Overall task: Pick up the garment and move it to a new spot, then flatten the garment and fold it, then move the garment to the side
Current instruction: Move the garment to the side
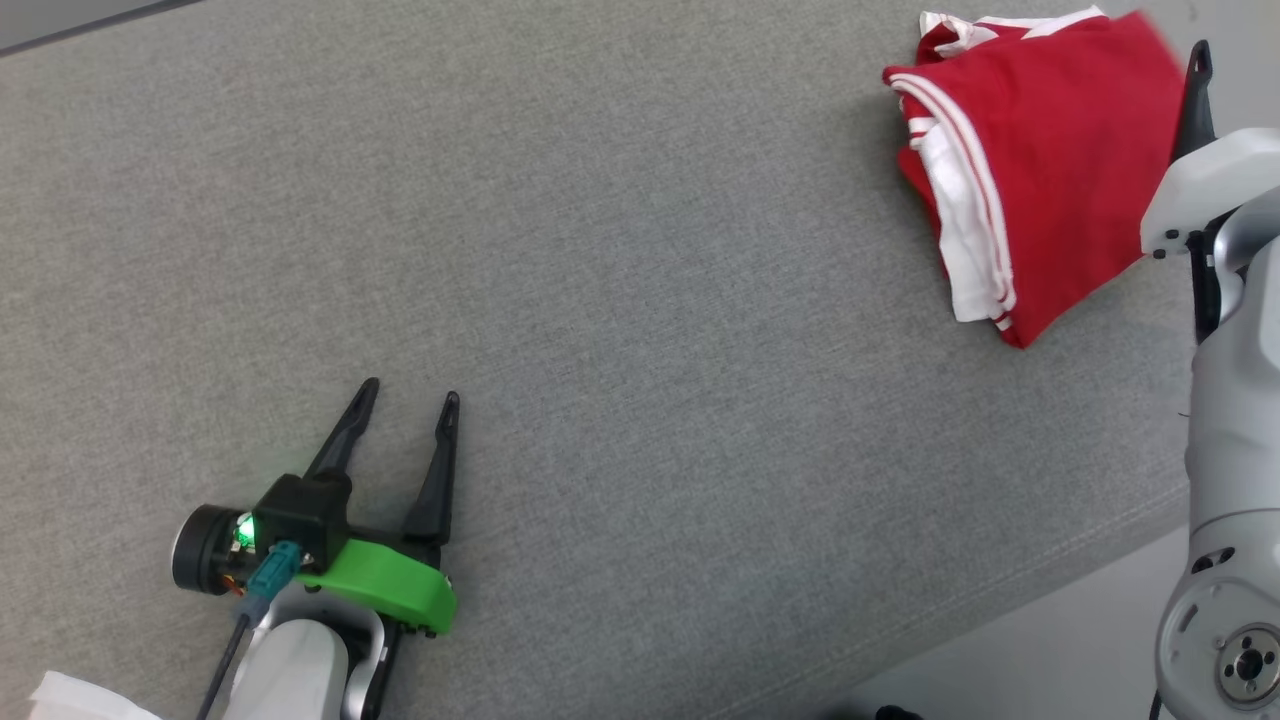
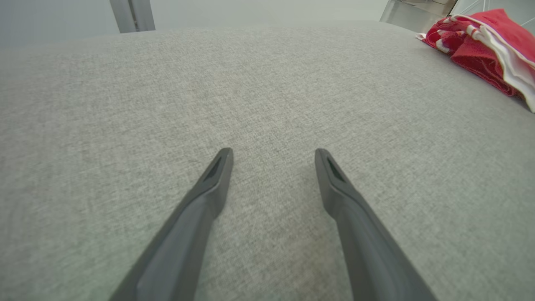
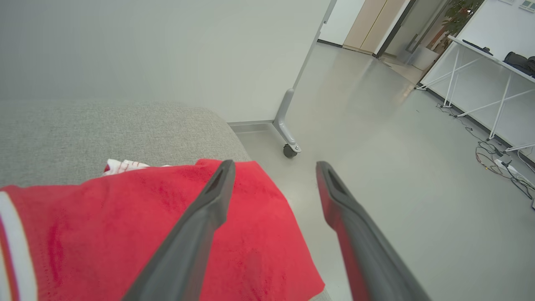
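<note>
Plainly, left jaws and right jaws both stand wide, red garment (image 1: pixel 1060 160) lying folded

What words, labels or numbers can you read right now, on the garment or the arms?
None can be read.
The red garment shows white stripes, no print or tag lettering.
The left end effector and the grey fabric surface carry no markings.

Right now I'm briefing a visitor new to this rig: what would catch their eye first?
The folded red garment with white stripes, bright at the far right corner of the grey padded surface. The right gripper hangs open at its edge; the left gripper sits open over bare grey fabric at lower left.
</note>
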Robot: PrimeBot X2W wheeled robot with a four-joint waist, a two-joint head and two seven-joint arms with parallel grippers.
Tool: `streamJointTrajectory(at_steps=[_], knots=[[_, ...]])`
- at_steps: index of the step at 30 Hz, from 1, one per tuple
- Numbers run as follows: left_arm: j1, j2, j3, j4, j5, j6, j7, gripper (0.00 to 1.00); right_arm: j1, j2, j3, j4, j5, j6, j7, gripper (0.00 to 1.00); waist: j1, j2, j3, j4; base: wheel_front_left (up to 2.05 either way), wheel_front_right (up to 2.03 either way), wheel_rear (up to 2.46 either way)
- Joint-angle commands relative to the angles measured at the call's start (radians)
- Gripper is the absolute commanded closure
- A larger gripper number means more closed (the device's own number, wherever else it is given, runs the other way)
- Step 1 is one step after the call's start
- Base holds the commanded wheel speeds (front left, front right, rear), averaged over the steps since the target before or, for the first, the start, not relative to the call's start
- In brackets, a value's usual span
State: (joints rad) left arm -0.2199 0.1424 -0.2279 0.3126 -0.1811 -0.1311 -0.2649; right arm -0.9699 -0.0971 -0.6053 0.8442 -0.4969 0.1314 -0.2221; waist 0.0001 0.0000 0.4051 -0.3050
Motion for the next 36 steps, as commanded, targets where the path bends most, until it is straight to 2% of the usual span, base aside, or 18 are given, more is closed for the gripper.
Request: streamJointTrajectory(at_steps=[1, 4, 6, 11, 15, 18, 25, 30, 36], knots=[[-0.009, 0.007, 0.015, 0.009, 0.002, 0.002, 0.002, 0.00, 0.015, 0.009, -0.016, -0.014, -0.007, -0.002, -0.021, 0.00, -0.0001, 0.0000, -0.008, 0.003, 0.00, 0.00, 0.00], [-0.002, -0.003, 0.027, 0.007, 0.007, 0.002, 0.002, 0.00, 0.025, 0.035, 0.004, -0.037, 0.016, -0.002, -0.042, 0.00, -0.0001, 0.0000, -0.027, 0.005, 0.00, 0.00, 0.00], [0.002, -0.010, 0.030, 0.009, 0.008, 0.002, 0.002, 0.00, 0.035, 0.043, 0.087, -0.106, 0.073, -0.002, -0.043, 0.00, -0.0001, 0.0000, -0.039, 0.012, 0.00, 0.00, 0.00], [-0.005, -0.025, 0.049, 0.010, 0.012, 0.002, 0.001, 0.00, 0.156, 0.042, 0.355, -0.306, 0.360, -0.002, -0.043, 0.00, -0.0001, 0.0000, -0.070, 0.046, 0.00, 0.00, 0.00], [0.001, -0.043, 0.082, 0.016, 0.012, 0.002, 0.001, 0.00, 0.272, 0.045, 0.492, -0.445, 0.512, -0.002, -0.043, 0.00, -0.0001, 0.0000, -0.105, 0.087, 0.00, 0.00, 0.00], [0.006, -0.055, 0.110, 0.024, 0.016, 0.002, 0.001, 0.00, 0.355, 0.043, 0.555, -0.501, 0.580, -0.002, -0.043, 0.00, -0.0001, 0.0000, -0.132, 0.131, 0.00, 0.00, 0.00], [0.037, -0.080, 0.194, 0.051, 0.034, 0.005, 0.001, 0.00, 0.517, 0.045, 0.619, -0.459, 0.682, -0.002, -0.043, 0.00, -0.0001, 0.0000, -0.200, 0.236, 0.00, 0.00, 0.00], [0.080, -0.087, 0.232, 0.067, 0.039, 0.005, 0.001, 0.00, 0.621, 0.043, 0.636, -0.413, 0.689, -0.002, -0.043, 0.00, -0.0001, 0.0000, -0.253, 0.304, 0.00, 0.00, 0.00], [0.150, -0.091, 0.232, 0.091, -0.005, 0.003, 0.001, 0.00, 0.734, 0.044, 0.631, -0.386, 0.710, -0.002, -0.043, 0.00, -0.0001, 0.0000, -0.325, 0.361, 0.00, 0.00, 0.00]])
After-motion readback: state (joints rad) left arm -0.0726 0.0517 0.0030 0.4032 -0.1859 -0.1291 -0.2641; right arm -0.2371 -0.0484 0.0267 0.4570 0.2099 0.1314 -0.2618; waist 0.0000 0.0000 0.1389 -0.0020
